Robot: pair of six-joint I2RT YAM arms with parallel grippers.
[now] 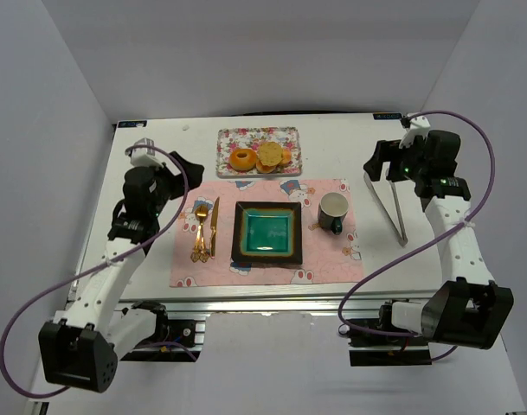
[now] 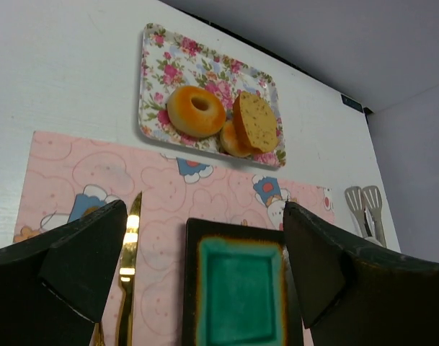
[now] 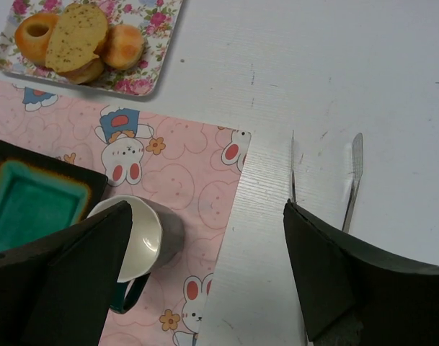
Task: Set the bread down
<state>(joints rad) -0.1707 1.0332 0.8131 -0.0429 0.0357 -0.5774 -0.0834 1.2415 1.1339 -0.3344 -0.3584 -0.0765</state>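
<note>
Left gripper (image 2: 203, 263) hangs with jaws spread wide, empty; right gripper (image 3: 205, 267) gapes likewise, near the mug (image 3: 143, 238). Beyond the green plate (image 2: 237, 292), the doughnut (image 2: 196, 111) and flat oval piece (image 2: 257, 121) sit on the floral tray (image 2: 153, 76), the oval propped on edge

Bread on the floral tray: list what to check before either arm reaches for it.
1. Left tool open and empty: ok.
2. Right tool open and empty: ok.
3. Doughnut lying flat, top uncovered: ok.
4. Flat oval piece lying flat on the tray: not ok, it leans tilted on a round bun.
5. Doughnut clear of that bun: cannot tell, they sit very close.
6. Green plate free to receive bread: ok, nothing lies on it.
</note>
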